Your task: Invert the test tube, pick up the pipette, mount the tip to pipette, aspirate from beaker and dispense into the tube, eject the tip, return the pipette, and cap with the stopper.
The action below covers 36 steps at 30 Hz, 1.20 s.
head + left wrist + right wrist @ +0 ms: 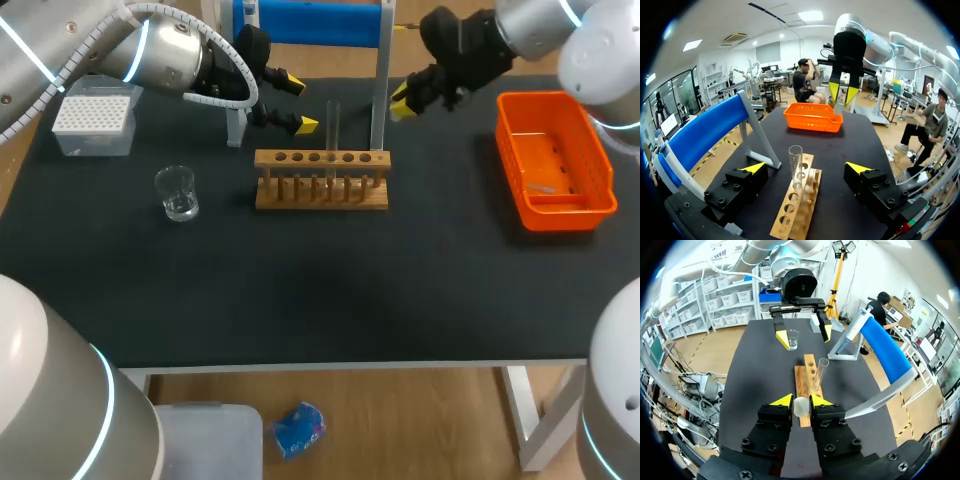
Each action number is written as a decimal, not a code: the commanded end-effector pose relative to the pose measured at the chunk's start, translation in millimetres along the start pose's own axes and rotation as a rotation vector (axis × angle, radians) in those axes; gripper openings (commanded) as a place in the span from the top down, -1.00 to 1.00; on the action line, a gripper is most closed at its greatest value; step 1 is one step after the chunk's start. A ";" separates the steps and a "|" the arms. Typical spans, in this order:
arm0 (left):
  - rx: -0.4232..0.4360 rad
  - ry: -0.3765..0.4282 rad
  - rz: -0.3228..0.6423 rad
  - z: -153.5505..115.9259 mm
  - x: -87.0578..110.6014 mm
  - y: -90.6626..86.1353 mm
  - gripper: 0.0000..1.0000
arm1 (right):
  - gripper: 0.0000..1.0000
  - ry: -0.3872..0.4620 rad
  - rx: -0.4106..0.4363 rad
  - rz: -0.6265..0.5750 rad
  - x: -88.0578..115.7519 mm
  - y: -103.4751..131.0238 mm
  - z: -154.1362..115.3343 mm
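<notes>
Black table [300,290]: rack [300,197] holds one test tube [333,125]; right jaws pinch stopper [801,406].

The wooden six-hole rack [321,190] stands mid-table with the clear glass test tube [333,125] upright in it, the small glass beaker [177,192] to its left, the white tip box [93,122] behind that and the orange plastic basket [553,160] far right, while behind the rack the left gripper [298,103] and right gripper [402,103] flank the tube, the latter with a pale round stopper [801,406] between its fingers.
</notes>
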State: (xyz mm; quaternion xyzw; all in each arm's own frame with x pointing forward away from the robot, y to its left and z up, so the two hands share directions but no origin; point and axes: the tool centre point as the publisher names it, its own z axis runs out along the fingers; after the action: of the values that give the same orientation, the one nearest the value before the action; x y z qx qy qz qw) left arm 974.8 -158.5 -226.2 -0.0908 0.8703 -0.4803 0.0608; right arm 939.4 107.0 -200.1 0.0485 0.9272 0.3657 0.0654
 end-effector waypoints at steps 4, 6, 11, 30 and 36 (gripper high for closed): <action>0.003 0.238 0.002 -0.4 -5.1 0.9 -1.00 | 1.00 0.001 0.001 0.000 0.6 -0.2 -1.3; 0.003 0.238 0.002 -0.4 -5.1 0.9 -1.00 | 1.00 0.001 0.001 0.000 0.6 -0.2 -1.3; 0.003 0.238 0.002 -0.4 -5.1 0.9 -1.00 | 1.00 0.005 -0.002 -0.006 -1.1 2.1 1.3; 0.003 0.238 0.002 -0.4 -5.1 0.9 -1.00 | 1.00 0.086 -0.054 -0.102 -41.8 53.1 57.1; 0.003 0.238 0.002 -0.4 -5.1 0.9 -1.00 | 1.00 0.099 -0.048 -0.111 -47.7 59.1 67.7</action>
State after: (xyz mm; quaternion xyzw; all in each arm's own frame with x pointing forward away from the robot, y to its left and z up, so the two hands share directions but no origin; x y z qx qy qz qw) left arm 974.8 -158.5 -226.2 -0.0908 0.8703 -0.4803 0.0608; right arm 990.8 182.8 -203.2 -0.0179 0.9195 0.3891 0.0536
